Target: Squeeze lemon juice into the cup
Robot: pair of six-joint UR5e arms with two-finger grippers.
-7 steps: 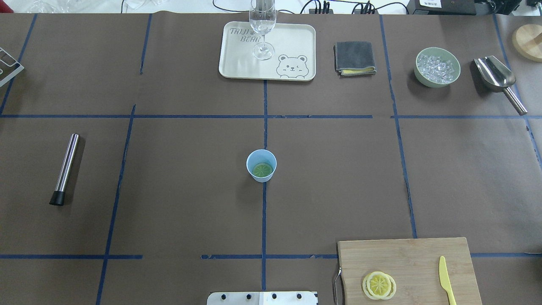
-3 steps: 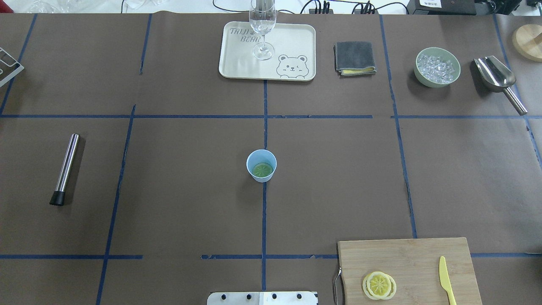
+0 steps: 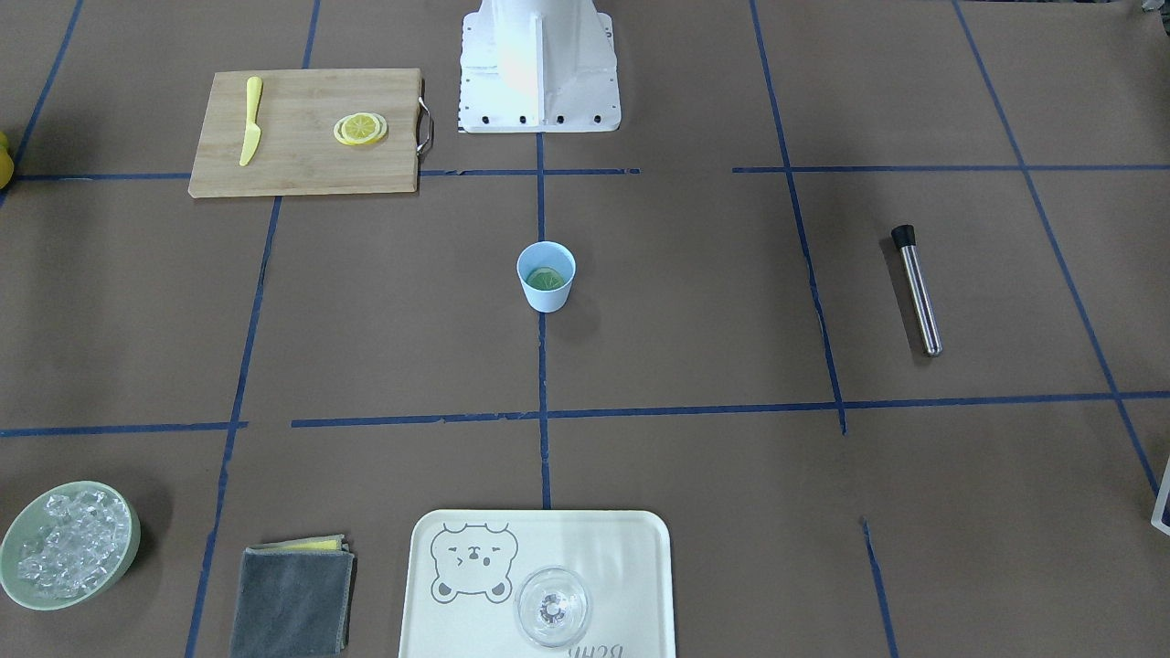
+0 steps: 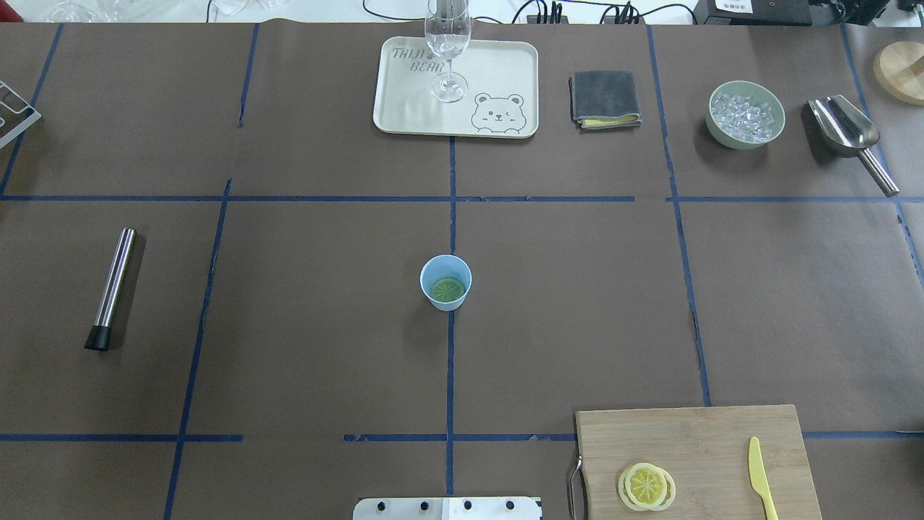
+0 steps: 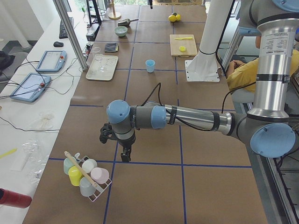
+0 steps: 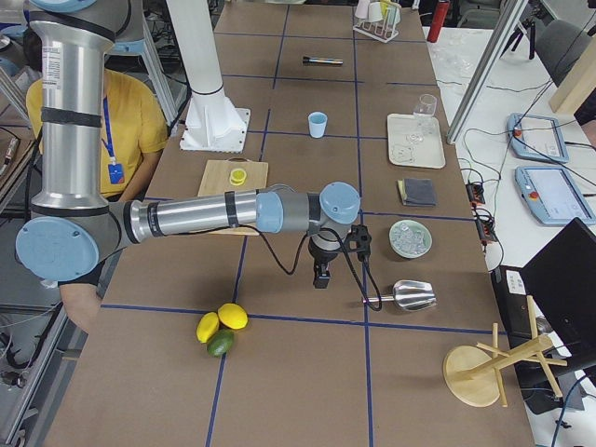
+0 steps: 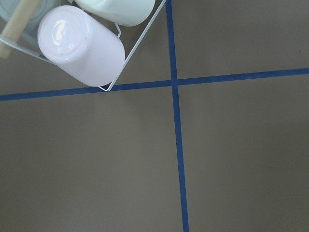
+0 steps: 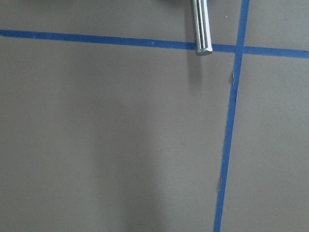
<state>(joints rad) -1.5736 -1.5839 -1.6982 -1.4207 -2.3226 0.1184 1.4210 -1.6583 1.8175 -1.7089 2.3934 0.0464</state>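
Observation:
The lemon (image 4: 646,487) lies as overlapping yellow slices on the wooden cutting board (image 4: 693,440) at the near right; it also shows in the front view (image 3: 360,128). The light-blue cup (image 4: 446,282) stands upright at the table's middle with a green round slice inside it; it also shows in the front view (image 3: 547,276). My left gripper (image 5: 124,157) hangs over the far left end of the table by a cup rack. My right gripper (image 6: 321,277) hangs over the far right end near the scoop. Both show only in side views, so I cannot tell if they are open or shut.
A yellow plastic knife (image 4: 758,477) lies on the board. A tray (image 4: 498,72) holds a clear glass (image 4: 447,50). A grey cloth (image 4: 605,99), a green bowl of ice (image 4: 746,114), a metal scoop (image 4: 848,137) and a steel muddler (image 4: 112,289) lie around. A cup rack (image 5: 86,175) stands by the left gripper.

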